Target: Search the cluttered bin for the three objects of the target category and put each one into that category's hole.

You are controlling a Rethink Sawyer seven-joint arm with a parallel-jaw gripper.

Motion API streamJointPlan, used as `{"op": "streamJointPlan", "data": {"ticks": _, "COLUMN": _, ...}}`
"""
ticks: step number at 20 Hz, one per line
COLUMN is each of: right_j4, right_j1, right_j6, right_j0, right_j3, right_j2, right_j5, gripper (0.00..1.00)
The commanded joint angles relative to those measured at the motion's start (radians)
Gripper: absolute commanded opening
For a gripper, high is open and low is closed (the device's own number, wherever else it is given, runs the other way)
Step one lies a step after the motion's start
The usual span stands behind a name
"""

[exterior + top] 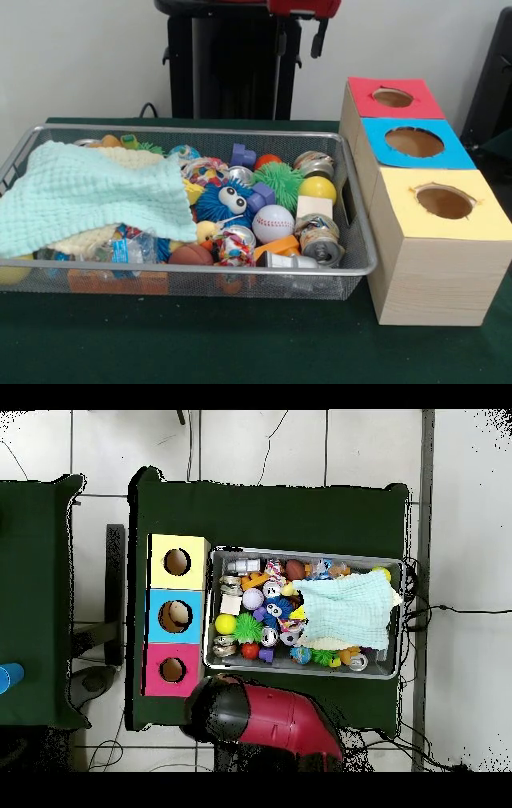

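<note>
The wire mesh bin (200, 270) sits on the green table and also shows in the overhead view (300, 552). A mint-green waffle-knit cloth (88, 196) lies spread over the bin's left part, its right part in the overhead view (345, 609). A cream waffle-knit cloth (80, 240) peeks out from under it. The dotted white cloth is hidden. The yellow-surround hole (444, 202) tops the nearest, largest wooden box, also overhead (177, 562). My arm (260, 719) is drawn back by the pedestal, away from the bin. My gripper (319, 38) shows only as a red and dark part at the top edge.
A blue-topped box (416, 142) and a red-topped box (394, 98) stand behind the yellow one. The bin holds a fuzzy blue toy with eyes (226, 202), a baseball (273, 223), a yellow ball (318, 190), a green spiky ball (280, 178) and cans (320, 244).
</note>
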State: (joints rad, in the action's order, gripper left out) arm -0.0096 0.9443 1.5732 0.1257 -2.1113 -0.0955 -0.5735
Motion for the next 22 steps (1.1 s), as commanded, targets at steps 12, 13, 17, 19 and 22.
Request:
{"op": "streamJointPlan", "data": {"ticks": 12, "right_j4": -0.008, "right_j1": -0.276, "right_j6": 0.143, "right_j0": -0.029, "right_j3": 0.35, "right_j2": 0.048, "right_j5": -0.055, "gripper": 1.0}}
{"op": "streamJointPlan", "data": {"ticks": 13, "right_j4": -0.006, "right_j1": -0.285, "right_j6": 0.144, "right_j0": -0.032, "right_j3": 0.365, "right_j2": 0.046, "right_j5": -0.066, "gripper": 1.0}}
{"op": "streamJointPlan", "data": {"ticks": 17, "right_j4": -0.001, "right_j1": -0.323, "right_j6": 0.148, "right_j0": -0.046, "right_j3": 0.416, "right_j2": 0.04, "right_j5": -0.089, "gripper": 1.0}}
{"op": "streamJointPlan", "data": {"ticks": 19, "right_j4": 0.003, "right_j1": -0.344, "right_j6": 0.146, "right_j0": -0.049, "right_j3": 0.445, "right_j2": 0.04, "right_j5": -0.106, "gripper": 1.0}}
{"op": "streamJointPlan", "data": {"ticks": 22, "right_j4": 0.002, "right_j1": -0.376, "right_j6": 0.135, "right_j0": -0.047, "right_j3": 0.486, "right_j2": 0.039, "right_j5": -0.117, "gripper": 1.0}}
